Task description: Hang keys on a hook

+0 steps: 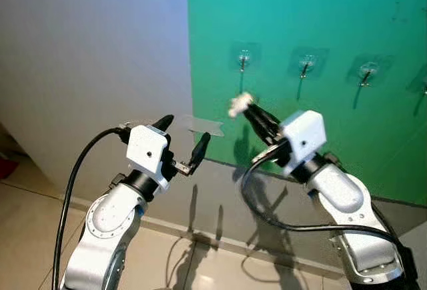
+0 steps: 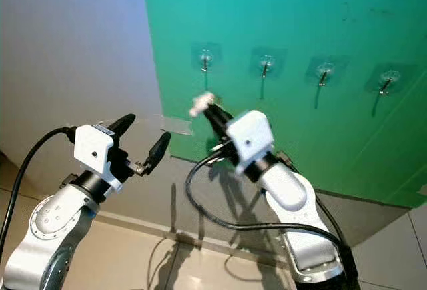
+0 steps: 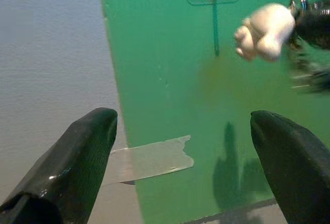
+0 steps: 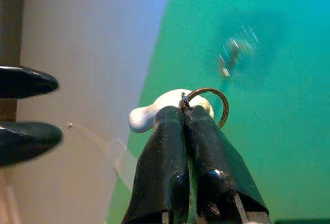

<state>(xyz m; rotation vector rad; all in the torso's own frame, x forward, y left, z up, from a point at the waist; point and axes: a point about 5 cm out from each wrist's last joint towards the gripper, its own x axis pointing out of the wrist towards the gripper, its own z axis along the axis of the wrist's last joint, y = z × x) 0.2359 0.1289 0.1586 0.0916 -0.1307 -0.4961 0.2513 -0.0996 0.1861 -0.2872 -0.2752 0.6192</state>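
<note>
A strip of clear tape (image 1: 200,125) bridges what looks like a green sheet (image 1: 320,23) and the grey wall (image 1: 87,57).

Keys (image 4: 206,105), metal ring with white charm, pinched in my right gripper (image 1: 250,111), below leftmost hook (image 1: 243,59) on green board.

1. A green board (image 2: 300,30) is on the wall, with four hooks in a row.
2. The right end effector (image 2: 212,112) is pinched shut on the keys (image 2: 201,103), which have a white fob.
3. The keys are just below the first hook (image 2: 205,57), a little to its left.
4. The left end effector (image 2: 141,138) is open, near a strip of tape (image 2: 175,126).
</note>
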